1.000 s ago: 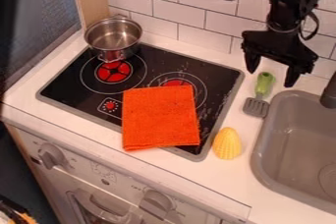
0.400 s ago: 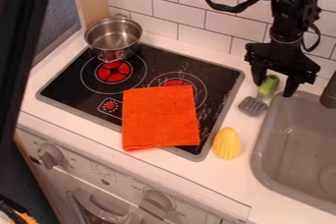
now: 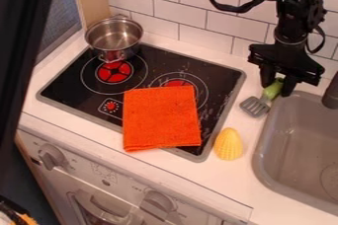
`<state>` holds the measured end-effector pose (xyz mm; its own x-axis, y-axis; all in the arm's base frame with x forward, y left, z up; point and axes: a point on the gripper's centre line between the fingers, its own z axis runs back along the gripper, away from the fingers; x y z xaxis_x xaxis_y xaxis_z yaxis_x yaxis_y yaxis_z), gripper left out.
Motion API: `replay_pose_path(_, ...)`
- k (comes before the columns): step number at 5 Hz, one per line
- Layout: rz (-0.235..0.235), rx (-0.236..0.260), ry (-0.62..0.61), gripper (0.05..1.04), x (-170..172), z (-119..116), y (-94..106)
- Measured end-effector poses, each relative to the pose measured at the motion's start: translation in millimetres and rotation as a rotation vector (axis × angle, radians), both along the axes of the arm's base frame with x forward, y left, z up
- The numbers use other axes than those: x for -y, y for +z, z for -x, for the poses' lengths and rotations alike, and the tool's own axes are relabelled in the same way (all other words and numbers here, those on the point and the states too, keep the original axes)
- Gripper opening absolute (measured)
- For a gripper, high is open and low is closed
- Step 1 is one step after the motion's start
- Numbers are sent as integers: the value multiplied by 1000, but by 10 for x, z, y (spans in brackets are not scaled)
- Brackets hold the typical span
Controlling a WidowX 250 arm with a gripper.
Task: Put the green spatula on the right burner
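Near: orange cloth (image 3: 160, 120) over part of right burner (image 3: 176, 83). Next, green spatula (image 3: 271, 91) between cooktop (image 3: 214, 75) and sink (image 3: 258, 159), slotted blade (image 3: 254, 106) toward camera, seemingly on counter (image 3: 228, 177). Est.: light, stiff, not fragile; smooth handle could twist. Preferred hold: mid-handle, squarely across its width. Farther: gripper (image 3: 277, 90) appears to pinch the handle from both sides, though contact is partly hidden.
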<state>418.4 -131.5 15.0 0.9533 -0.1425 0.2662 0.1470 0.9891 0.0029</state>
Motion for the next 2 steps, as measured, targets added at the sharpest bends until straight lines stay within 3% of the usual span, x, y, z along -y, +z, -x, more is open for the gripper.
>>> replay_pose_path(2,-9,-14,-33,408,-12,40,4)
